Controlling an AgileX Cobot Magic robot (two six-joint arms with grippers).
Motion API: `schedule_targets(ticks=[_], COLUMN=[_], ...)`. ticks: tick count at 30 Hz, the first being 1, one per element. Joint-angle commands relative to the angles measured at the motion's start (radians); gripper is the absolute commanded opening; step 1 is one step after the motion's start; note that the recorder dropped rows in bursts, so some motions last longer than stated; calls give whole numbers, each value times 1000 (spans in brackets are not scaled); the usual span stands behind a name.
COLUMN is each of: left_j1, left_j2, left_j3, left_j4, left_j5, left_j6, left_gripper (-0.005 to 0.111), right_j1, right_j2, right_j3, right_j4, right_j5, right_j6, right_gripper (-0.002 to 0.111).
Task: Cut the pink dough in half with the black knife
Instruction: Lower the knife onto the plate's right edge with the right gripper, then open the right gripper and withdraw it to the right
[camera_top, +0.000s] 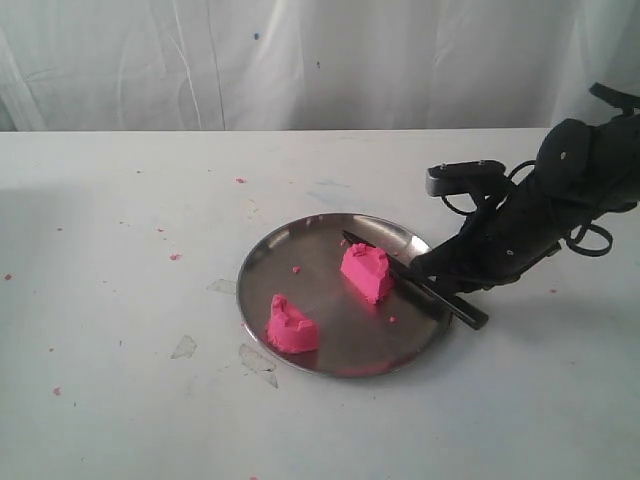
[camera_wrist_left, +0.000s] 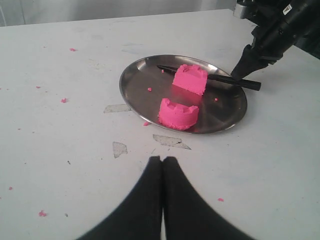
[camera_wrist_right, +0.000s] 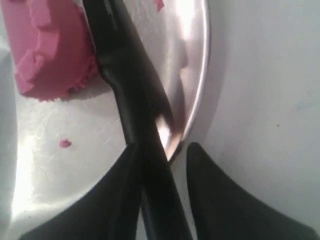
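The pink dough lies in two pieces on a round steel plate (camera_top: 300, 250): one half (camera_top: 367, 272) near the middle and the other (camera_top: 291, 326) by the front rim. The black knife (camera_top: 455, 305) rests behind the far half, its handle over the plate's right rim. My right gripper (camera_top: 437, 266) straddles the handle. In the right wrist view the knife (camera_wrist_right: 125, 75) leans on one finger (camera_wrist_right: 120, 185), with a gap to the other (camera_wrist_right: 215, 185), so the jaws stand open. My left gripper (camera_wrist_left: 162, 159) is shut and empty, hovering over the table in front of the plate (camera_wrist_left: 140, 85).
Small pink crumbs (camera_top: 174, 256) dot the white table left of the plate. Scuffed patches (camera_top: 184, 347) mark the tabletop near the plate's front-left. A white curtain (camera_top: 300, 60) hangs behind the table.
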Motion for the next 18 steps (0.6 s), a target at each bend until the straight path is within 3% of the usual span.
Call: schedule_targets(ticks=[1, 6, 7, 8, 11, 14, 18], left_j1=[-3, -3, -3, -3, -3, -3, -3], left_j2=[-7, -7, -7, -7, -7, -7, -7], left_j3=[0, 0, 0, 0, 0, 0, 0], left_j4=[-9, -9, -9, -9, -9, -9, -9], left_j5=[-2, -2, -2, -2, -2, -2, -2], left_j6=[-6, -6, -6, -6, -6, -6, -6], left_gripper=[0, 0, 0, 0, 0, 0, 0], right_j1=[-1, -1, -4, -18, -109, -226, -234], right_j2=[-19, -118, -193, -249, -332, -451, -720], right_j3=[4, 0, 10, 36, 132, 252, 365], right_j4=[37, 132, 132, 126, 106, 106, 106], right_j5=[-44, -91, -137, -214, -378, -478, -479], right_j6=[-1, -1, -1, -1, 2, 138, 171], right_gripper=[29, 23, 8, 0, 0, 0, 0])
